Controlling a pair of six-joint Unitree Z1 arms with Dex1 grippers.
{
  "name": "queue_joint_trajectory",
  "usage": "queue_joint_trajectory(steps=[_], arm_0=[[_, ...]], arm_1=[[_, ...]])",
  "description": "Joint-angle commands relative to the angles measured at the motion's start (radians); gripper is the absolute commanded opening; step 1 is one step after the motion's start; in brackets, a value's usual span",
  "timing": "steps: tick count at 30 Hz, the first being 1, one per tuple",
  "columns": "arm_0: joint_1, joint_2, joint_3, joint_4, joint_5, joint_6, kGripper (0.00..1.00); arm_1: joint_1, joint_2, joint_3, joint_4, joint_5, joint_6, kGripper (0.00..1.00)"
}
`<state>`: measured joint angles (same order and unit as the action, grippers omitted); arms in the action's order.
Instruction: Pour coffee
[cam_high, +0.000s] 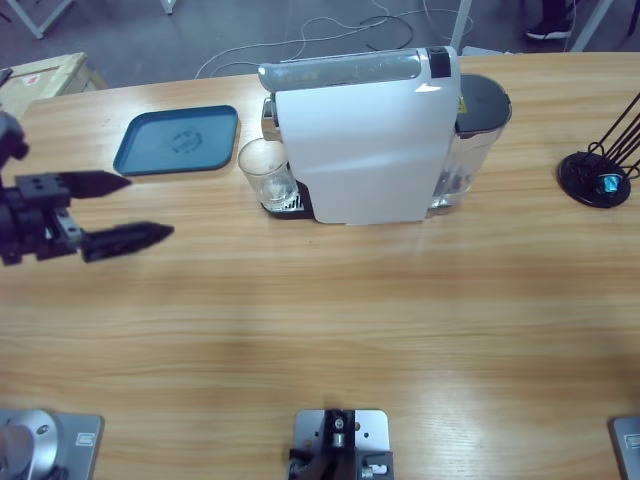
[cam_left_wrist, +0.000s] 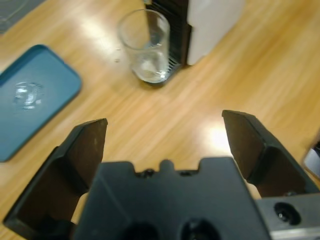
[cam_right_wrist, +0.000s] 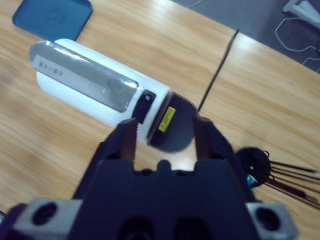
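Now my left pincer (cam_high: 140, 209) is wide open and holds nothing, out on the worktop (cam_high: 320, 330) away from the glass (cam_high: 266, 173). The glass stands at the front of the white coffee machine (cam_high: 365, 140), beside the blue tray (cam_high: 178, 140). I see no coffee in it. My right pincer (cam_right_wrist: 165, 137) hangs above the machine, jaws a little apart, empty. I should come in level and squeeze the glass softly.
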<state>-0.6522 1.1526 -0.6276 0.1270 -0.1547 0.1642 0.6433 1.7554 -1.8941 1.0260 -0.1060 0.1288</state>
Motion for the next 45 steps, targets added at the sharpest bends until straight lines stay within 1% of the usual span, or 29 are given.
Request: queue_joint_trajectory(steps=[1,9,14,17,26,35,45], arm_0=[[-0.01,0.028,-0.019,-0.02,0.037,-0.012,0.991],[-0.01,0.049,-0.013,-0.035,0.026,-0.011,0.991],[-0.01,0.071,0.002,-0.056,0.011,-0.011,0.991],[-0.01,0.084,0.003,-0.061,-0.01,-0.011,0.991],[-0.01,0.099,0.005,-0.068,-0.012,-0.01,0.991],[-0.01,0.118,0.004,-0.083,-0.012,-0.011,0.991],[-0.01,0.127,0.002,-0.09,-0.014,-0.012,0.991]], arm_1=[[-0.017,0.187,-0.052,0.024,0.034,-0.007,0.0],[-0.036,0.204,-0.053,-0.001,0.062,-0.006,0.0],[-0.011,0.201,-0.054,-0.004,0.074,-0.009,0.0],[-0.006,0.208,-0.051,-0.004,0.082,-0.009,0.0],[-0.004,0.236,-0.057,-0.009,0.098,-0.009,0.0],[0.001,0.251,-0.045,-0.006,0.085,-0.008,0.0],[0.004,0.234,-0.043,0.0,0.032,-0.006,0.0]])
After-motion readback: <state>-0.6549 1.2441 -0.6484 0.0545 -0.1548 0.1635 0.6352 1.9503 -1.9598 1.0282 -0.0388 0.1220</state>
